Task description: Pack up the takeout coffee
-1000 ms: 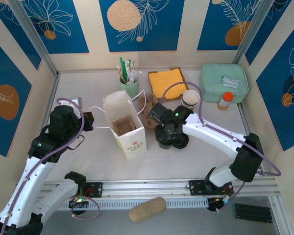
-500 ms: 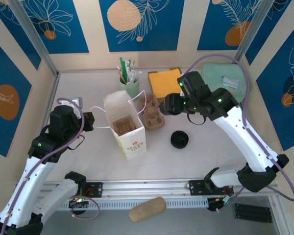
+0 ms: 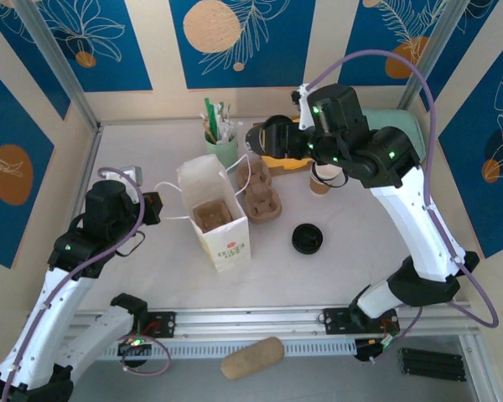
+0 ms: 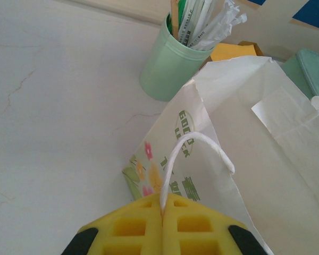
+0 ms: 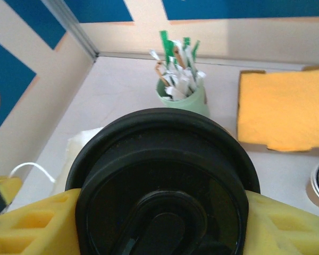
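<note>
The takeout coffee (image 3: 260,138), its round black lid (image 5: 162,180) facing the wrist camera, is held in the air behind the paper bag (image 3: 218,213). My right gripper (image 3: 272,141) is shut on it, a yellow finger (image 5: 32,223) pressed to each side of the cup. The white bag stands open with a brown cup carrier (image 3: 210,216) inside. At the bag's left side my left gripper (image 3: 153,208) is shut on the white bag handle (image 4: 194,146), which runs into the closed yellow pads (image 4: 143,228).
A mint cup of straws (image 3: 221,142) stands just left of the held coffee. Yellow napkins (image 5: 284,109) lie behind it, a stack of lidless cups (image 3: 323,177) under my right arm. Another cardboard carrier (image 3: 260,194) sits right of the bag. A loose black lid lies in front.
My right arm has risen from beside the loose black lid and swung back, carrying the coffee up behind the bag. The left arm has not moved.
</note>
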You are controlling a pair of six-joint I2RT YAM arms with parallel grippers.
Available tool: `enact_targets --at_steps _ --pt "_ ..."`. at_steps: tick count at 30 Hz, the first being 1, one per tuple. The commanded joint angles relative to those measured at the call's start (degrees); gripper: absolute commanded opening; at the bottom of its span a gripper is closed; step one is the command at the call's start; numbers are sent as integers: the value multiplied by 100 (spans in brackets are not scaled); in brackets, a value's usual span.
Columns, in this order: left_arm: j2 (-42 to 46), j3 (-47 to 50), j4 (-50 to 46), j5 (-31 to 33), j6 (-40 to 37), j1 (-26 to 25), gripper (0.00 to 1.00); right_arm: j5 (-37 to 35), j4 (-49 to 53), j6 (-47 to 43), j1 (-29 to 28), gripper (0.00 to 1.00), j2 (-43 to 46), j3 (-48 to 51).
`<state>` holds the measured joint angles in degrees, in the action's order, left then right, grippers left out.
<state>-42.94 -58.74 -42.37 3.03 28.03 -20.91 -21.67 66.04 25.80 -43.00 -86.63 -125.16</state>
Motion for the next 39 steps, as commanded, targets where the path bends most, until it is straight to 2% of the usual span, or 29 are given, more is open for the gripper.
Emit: enact_targets --at_steps 1,8,15,29,39 --pt "-15 -14 140 -105 8 -19 0 -64 -57 -328 -280 45 -174 -439" --pt "-8 -15 141 -111 16 -24 0 56 51 -446 -823 45 -681 -1074" --pt "29 -13 156 -186 27 -25 0 352 622 -278 -1217 45 -1524 -1800" --pt "150 29 248 -329 17 -19 0 550 2327 102 -1569 45 -3017 -2885" --pt "198 121 317 -403 52 -19 0 486 2878 89 -1798 45 -3558 -3055"
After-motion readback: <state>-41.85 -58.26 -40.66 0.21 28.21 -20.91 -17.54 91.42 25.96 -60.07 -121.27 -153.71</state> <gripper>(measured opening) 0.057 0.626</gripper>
